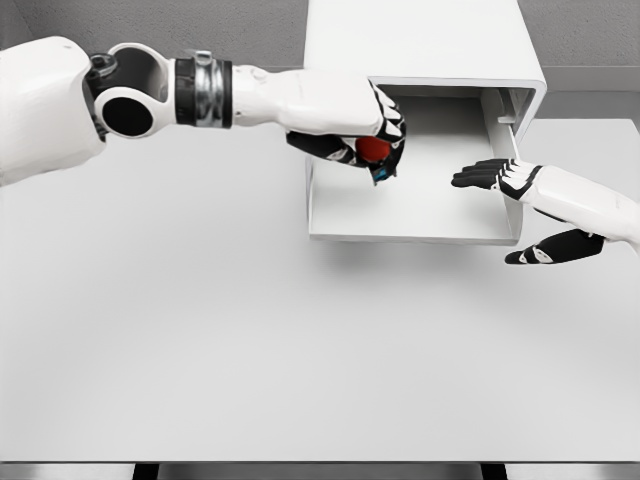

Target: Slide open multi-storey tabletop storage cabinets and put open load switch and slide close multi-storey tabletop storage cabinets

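Your left robot hand (362, 138) reaches in from the left, its arm stretched across the upper part of the view, and sits over the left wall of the pulled-out drawer (410, 222). Its fingers are curled around the load switch (374, 149), which shows as a red rounded body with a small teal part poking out below the fingertips. You can see the switch only partly, since the dark fingers wrap over most of it. It is held above the drawer's left edge, not resting on the drawer floor.

The storage cabinet (420, 45) stands at the back of the white desk (250, 350), right of centre. Its drawer is slid out toward you, and the pale inside floor is in plain sight. The drawer's front wall lies nearest you, with a soft shadow on the desk beneath it.

Your right robot hand (520, 215) comes in from the right edge and sits at the drawer's right side. Its fingers are stretched out flat over the right wall, pointing left into the drawer, while the thumb hangs apart below, just beyond the front right corner. It holds nothing. Whether its fingers touch the drawer wall, you cannot tell from this view.
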Motion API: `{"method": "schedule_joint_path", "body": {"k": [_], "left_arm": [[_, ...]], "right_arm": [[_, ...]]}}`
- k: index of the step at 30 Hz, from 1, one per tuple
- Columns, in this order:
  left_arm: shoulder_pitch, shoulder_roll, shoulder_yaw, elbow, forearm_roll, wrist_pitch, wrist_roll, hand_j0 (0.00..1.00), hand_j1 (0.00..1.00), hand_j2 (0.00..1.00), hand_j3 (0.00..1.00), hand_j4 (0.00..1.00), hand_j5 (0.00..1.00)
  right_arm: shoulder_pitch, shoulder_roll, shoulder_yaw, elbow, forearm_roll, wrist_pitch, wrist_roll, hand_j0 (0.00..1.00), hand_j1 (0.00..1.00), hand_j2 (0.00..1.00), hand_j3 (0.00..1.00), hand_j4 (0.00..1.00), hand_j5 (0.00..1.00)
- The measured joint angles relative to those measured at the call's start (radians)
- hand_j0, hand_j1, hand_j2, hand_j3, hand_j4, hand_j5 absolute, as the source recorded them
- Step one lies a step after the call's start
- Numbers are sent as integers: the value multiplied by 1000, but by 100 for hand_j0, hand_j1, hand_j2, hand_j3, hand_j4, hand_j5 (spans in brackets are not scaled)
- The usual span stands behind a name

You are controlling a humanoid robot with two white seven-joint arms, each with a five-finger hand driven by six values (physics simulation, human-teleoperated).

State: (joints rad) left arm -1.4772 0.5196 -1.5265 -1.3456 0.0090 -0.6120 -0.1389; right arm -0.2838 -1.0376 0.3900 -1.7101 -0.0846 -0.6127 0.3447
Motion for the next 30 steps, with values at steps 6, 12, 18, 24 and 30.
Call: {"method": "schedule_joint_path", "body": {"k": [6, 12, 18, 24, 30], "left_arm": [[-28, -10, -46, 22, 2, 0, 1, 44, 44, 44, 44, 44, 44], [-35, -13, -71, 33, 3, 0, 3, 58, 58, 58, 58, 58, 58], [-34, -11, -63, 11, 3, 0, 7, 98, 98, 98, 98, 98, 98], [-26, 15, -47, -76, 2, 0, 7, 100, 100, 100, 100, 100, 100], [-28, 123, 3, -188, 2, 0, 7, 100, 100, 100, 100, 100, 100]], "right_arm": [[0, 1, 0, 0, -1, 0, 0, 100, 100, 100, 100, 100, 100], [0, 2, 0, 0, -1, 0, 0, 100, 100, 100, 100, 100, 100], [0, 3, 0, 0, -1, 0, 0, 100, 100, 100, 100, 100, 100], [-2, 5, 0, 0, -1, 0, 0, 100, 100, 100, 100, 100, 100], [-2, 8, 0, 0, -1, 0, 0, 100, 100, 100, 100, 100, 100]]}}
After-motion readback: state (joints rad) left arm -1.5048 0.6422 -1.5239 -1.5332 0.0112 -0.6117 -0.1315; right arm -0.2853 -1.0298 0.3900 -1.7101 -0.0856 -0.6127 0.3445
